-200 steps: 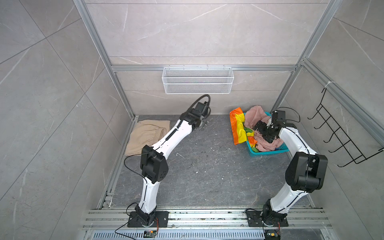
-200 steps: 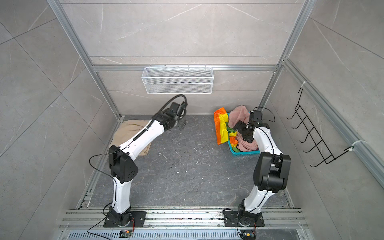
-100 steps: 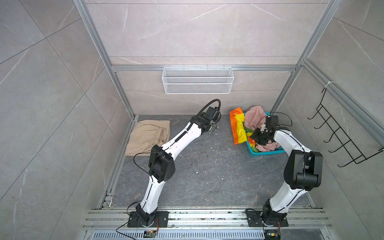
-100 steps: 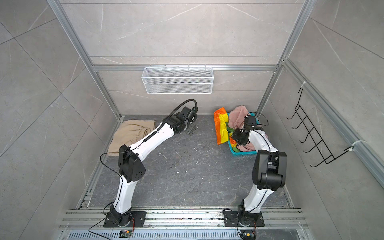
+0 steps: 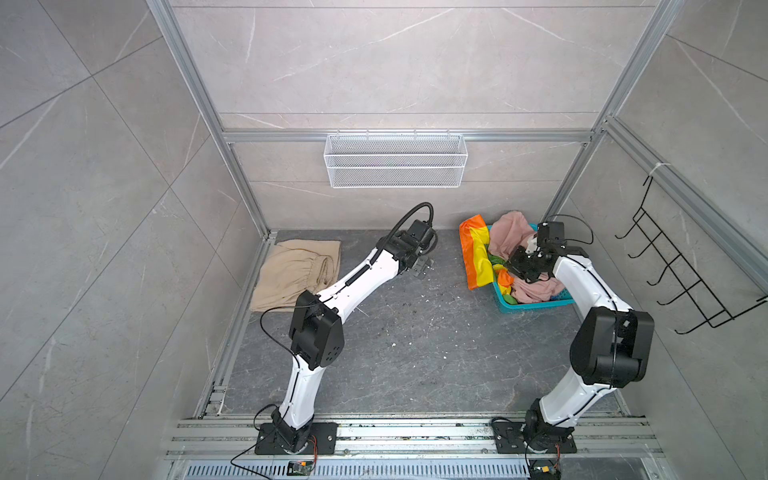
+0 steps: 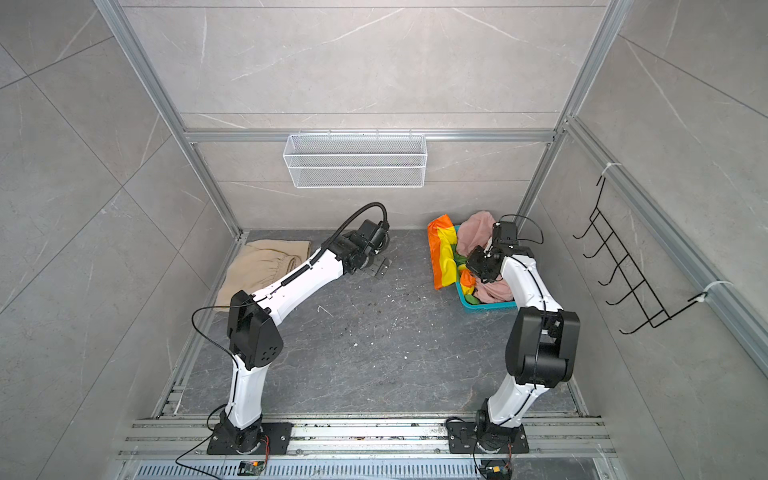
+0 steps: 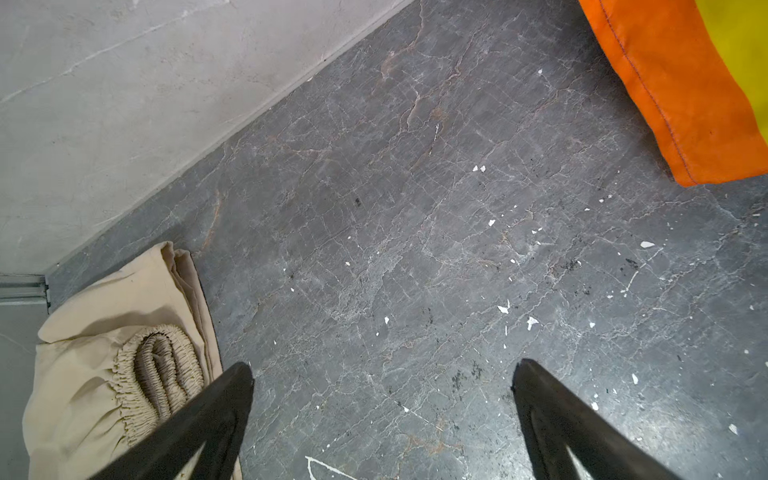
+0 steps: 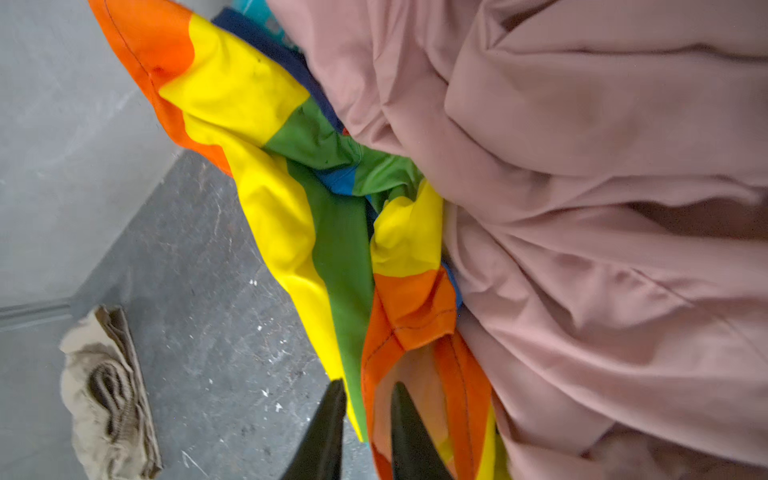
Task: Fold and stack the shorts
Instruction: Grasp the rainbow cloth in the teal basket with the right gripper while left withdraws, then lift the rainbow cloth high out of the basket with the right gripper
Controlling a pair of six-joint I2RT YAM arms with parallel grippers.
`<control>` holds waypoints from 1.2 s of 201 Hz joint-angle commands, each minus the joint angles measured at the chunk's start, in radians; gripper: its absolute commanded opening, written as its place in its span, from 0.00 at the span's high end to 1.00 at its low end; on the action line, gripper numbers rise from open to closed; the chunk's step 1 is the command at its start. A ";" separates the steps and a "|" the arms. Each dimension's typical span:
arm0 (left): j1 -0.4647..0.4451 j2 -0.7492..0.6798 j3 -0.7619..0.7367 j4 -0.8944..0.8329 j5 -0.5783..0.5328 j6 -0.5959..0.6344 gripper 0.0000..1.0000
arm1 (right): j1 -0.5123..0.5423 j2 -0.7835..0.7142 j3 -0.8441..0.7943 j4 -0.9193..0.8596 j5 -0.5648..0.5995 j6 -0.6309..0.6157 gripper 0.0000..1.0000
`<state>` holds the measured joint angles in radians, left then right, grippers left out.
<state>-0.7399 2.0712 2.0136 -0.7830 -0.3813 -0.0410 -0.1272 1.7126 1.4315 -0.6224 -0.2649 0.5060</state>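
Top views, basket: teal, in the floor's far right corner.
Top views, pink shorts: heaped in the basket.
Top views, rainbow shorts: partly in the basket, draped over its rim onto the floor.
Top views, beige shorts: flat on the floor, well apart from the basket.
Top views, left claw: between beige shorts and basket.
Top views, right claw: over the basket.
Left wrist, left claw: spread wide over bare floor.
Right wrist, right claw: nearly together, empty over the rainbow shorts beside the pink shorts.
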 commanded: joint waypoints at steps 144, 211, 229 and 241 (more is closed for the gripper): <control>-0.001 -0.158 -0.116 0.028 0.108 -0.094 0.00 | 0.043 0.001 0.086 -0.057 0.008 -0.015 1.00; -0.001 -0.160 -0.107 0.022 0.125 -0.104 0.00 | 0.044 0.028 0.571 -0.212 -0.033 0.014 1.00; -0.001 -0.164 -0.114 0.022 0.129 -0.109 0.00 | 0.044 0.046 0.669 -0.227 -0.050 0.032 1.00; -0.001 -0.168 -0.116 0.022 0.131 -0.112 0.00 | 0.044 0.064 0.750 -0.253 -0.050 0.031 1.00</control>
<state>-0.7399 1.9640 1.8881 -0.7765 -0.2691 -0.1318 -0.0853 1.7386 2.0502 -0.8093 -0.2855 0.5171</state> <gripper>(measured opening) 0.996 0.043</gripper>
